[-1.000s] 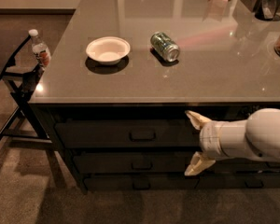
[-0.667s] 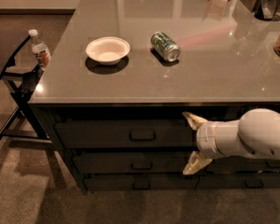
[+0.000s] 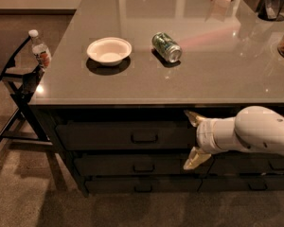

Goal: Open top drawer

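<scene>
The top drawer (image 3: pixel 99 135) is the tall dark grey front just under the counter's edge, and it sits flush and shut. Its small black loop handle (image 3: pixel 144 138) is at the centre. My gripper (image 3: pixel 192 139) hangs in front of the drawer fronts, to the right of the handle and apart from it. It is open, with one pale finger up near the counter's edge and the other down by the second drawer. Nothing is between them. The white arm comes in from the right.
On the grey countertop (image 3: pixel 217 79) lie a white bowl (image 3: pixel 109 50) and a green can (image 3: pixel 166 47) on its side. Two shallower drawers (image 3: pixel 109 165) sit below the top one. A water bottle (image 3: pixel 40 49) stands on a black folding stand at the left.
The gripper and arm have shifted a little to the left, closer to the handle. The drawer has not moved.
</scene>
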`<state>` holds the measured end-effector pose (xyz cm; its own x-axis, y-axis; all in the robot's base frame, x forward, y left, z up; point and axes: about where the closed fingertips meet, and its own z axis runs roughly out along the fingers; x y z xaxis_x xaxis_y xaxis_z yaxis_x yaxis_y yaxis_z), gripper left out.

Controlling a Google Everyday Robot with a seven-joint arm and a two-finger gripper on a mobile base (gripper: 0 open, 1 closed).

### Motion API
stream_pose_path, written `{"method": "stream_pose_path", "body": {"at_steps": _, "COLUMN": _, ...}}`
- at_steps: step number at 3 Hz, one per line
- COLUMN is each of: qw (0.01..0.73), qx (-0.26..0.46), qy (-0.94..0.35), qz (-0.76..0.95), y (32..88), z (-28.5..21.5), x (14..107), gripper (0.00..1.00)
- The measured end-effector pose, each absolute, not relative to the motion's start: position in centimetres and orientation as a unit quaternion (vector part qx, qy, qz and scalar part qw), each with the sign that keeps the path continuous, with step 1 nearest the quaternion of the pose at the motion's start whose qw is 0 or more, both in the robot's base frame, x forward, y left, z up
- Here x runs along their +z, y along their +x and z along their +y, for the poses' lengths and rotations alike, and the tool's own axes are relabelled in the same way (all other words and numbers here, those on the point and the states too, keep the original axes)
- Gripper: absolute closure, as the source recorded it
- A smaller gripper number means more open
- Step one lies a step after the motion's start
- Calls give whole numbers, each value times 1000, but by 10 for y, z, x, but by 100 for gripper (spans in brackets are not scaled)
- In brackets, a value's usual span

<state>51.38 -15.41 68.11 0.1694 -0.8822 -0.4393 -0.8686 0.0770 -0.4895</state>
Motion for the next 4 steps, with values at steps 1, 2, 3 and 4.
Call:
{"method": "stream_pose_path", "body": {"at_steps": 1, "qw": 351, "qx": -3, "qy": -679, "qz": 645, "y": 526, "z": -148, "x": 670, "gripper": 0}}
{"method": "stream_pose_path", "body": {"at_steps": 2, "qw": 351, "qx": 4, "qy": -678, "qz": 646, "y": 535, "z": -141, "x": 660, "gripper": 0}}
{"method": "stream_pose_path", "body": {"at_steps": 3, "qw": 356, "qx": 6, "qy": -675, "qz": 647, "y": 543, "z": -138, "x": 655, "gripper": 0}}
{"method": "stream_pose_path", "body": {"at_steps": 4, "qw": 364, "qx": 6, "qy": -671, "qz": 646, "y": 551, "z": -135, "x": 654, "gripper": 0}}
